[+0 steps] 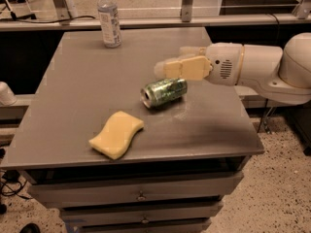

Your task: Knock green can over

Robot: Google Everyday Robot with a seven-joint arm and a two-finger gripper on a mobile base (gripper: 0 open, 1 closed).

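Observation:
The green can lies on its side on the grey table, a little right of centre, with its silver top facing left toward the sponge. My gripper, with pale yellow fingers, hovers just above and behind the can, reaching in from the right on the white arm. It does not hold anything and is apart from the can.
A yellow sponge lies near the table's front edge, left of the can. A clear plastic bottle with a white cap stands at the back left. Drawers sit under the tabletop. A rail runs behind the table.

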